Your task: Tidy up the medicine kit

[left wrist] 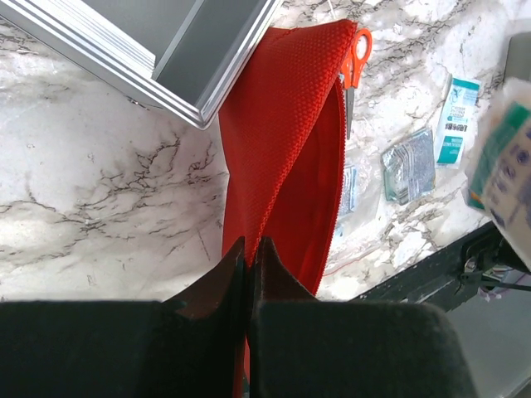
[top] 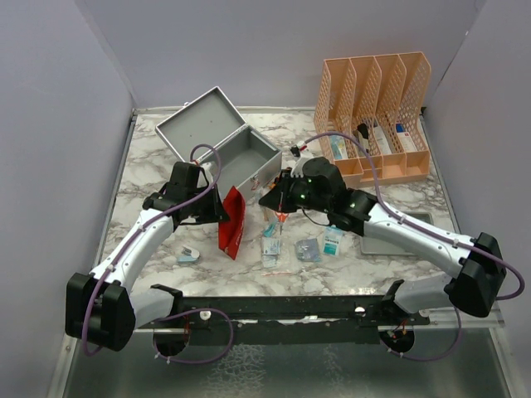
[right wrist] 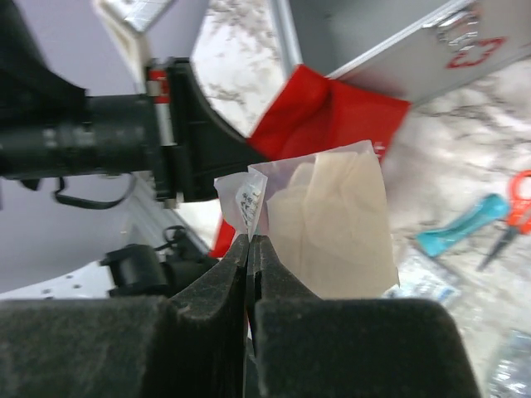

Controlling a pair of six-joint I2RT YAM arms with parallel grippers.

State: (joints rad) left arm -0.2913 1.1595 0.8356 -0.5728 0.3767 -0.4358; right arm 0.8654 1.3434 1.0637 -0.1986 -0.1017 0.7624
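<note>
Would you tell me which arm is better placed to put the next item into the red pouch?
Right, probably: the right fingers pinch a clear packet near the pouch, while the left fingers are shut on the pouch itself.

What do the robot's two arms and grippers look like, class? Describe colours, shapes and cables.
The left arm and right arm have white shells between bulky black joints. A purple cable loops along each. The left gripper and right gripper are black, tapering to thin tips. Small green lights glow near the right wrist.
</note>
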